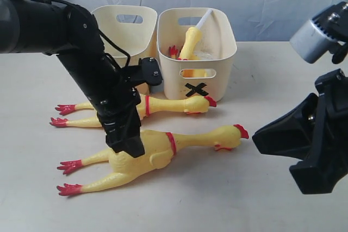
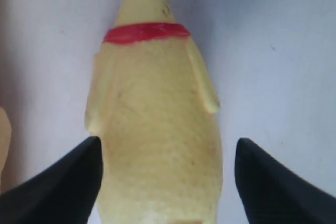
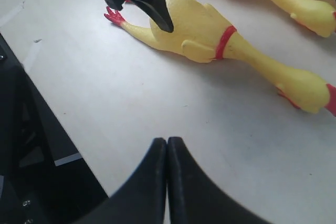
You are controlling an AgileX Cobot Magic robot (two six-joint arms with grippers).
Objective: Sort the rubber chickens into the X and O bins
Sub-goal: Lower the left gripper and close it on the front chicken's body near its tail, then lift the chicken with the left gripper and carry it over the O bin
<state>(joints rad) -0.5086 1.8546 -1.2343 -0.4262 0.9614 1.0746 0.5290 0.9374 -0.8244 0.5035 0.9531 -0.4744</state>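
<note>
While right fingers (image 3: 157, 182) meet, left fingers (image 2: 58, 182) spread astride a plump, faintly dimpled rubber chicken (image 2: 157, 129).

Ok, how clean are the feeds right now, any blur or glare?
Exterior view: even light, no glare, front chicken sharp. Left wrist view: its body fills the frame, slightly soft; left hand tips blurred. Right wrist view: right hand out of focus, front chicken beyond clear.
</note>
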